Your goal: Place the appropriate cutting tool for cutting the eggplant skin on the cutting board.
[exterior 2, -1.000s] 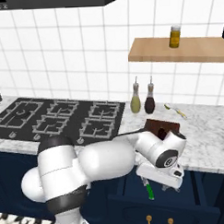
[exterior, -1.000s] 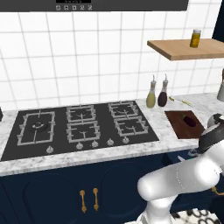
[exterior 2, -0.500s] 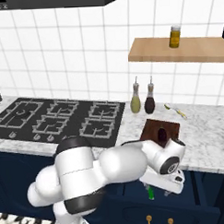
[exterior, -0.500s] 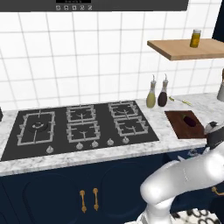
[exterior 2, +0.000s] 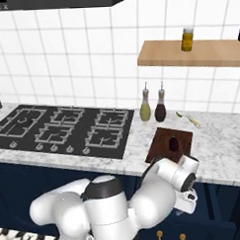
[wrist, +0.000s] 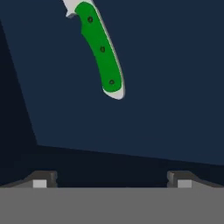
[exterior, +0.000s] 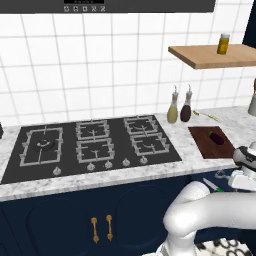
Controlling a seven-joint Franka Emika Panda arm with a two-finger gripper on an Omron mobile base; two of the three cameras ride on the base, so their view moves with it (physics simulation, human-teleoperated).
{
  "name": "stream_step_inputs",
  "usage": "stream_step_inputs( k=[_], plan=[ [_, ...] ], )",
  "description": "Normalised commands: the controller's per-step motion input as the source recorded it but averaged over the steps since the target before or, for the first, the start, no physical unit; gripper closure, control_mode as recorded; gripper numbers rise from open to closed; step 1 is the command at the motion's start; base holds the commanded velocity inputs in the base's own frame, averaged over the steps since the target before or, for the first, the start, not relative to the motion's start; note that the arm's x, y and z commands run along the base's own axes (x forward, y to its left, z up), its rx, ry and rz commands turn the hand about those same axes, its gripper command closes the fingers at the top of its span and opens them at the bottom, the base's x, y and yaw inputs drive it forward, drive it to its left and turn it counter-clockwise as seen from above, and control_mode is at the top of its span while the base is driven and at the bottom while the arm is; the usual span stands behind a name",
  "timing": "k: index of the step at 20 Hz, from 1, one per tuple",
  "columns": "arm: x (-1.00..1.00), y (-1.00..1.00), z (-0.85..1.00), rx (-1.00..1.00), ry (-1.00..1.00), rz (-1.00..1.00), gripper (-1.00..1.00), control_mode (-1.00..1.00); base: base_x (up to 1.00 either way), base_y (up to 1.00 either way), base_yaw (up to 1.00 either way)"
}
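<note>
Eggplant [exterior: 217,137] — small dark oval — on flat board [exterior: 204,145]

You see a dark purple, nearly black eggplant [exterior: 216,137] on the dark reddish-brown cutting board [exterior: 206,146], which rests on a grey-veined white marble counter [exterior: 90,179]. Left of the board sits a black cooktop [exterior: 90,145] with grey grates; behind it, white wall tiles [exterior: 100,65]. Below the board, navy cabinet doors [exterior: 75,215] with gold handles [exterior: 101,228]. A knife [wrist: 101,48] shows a bright green handle edged in silver.
</note>
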Motion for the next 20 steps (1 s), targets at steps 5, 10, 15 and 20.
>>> stream_step_inputs(
  k=[5, 10, 15, 20],
  plan=[
    [-0.49, 0.18, -0.23, 0.0, 0.19, 0.0, -1.0, -1.0, 0.0, 0.0, 0.0],
    [-0.8, 0.17, -0.02, 0.0, 0.18, 0.0, -1.0, -1.0, 0.0, 0.0, 0.0],
    [-1.0, 0.09, 0.11, 0.0, 0.07, 0.0, -1.0, -1.0, 0.0, 0.0, 0.0],
    [-0.91, 0.0, 0.46, 0.0, 0.0, 0.0, -1.0, -1.0, 0.0, 0.0, 0.0]
  ],
)
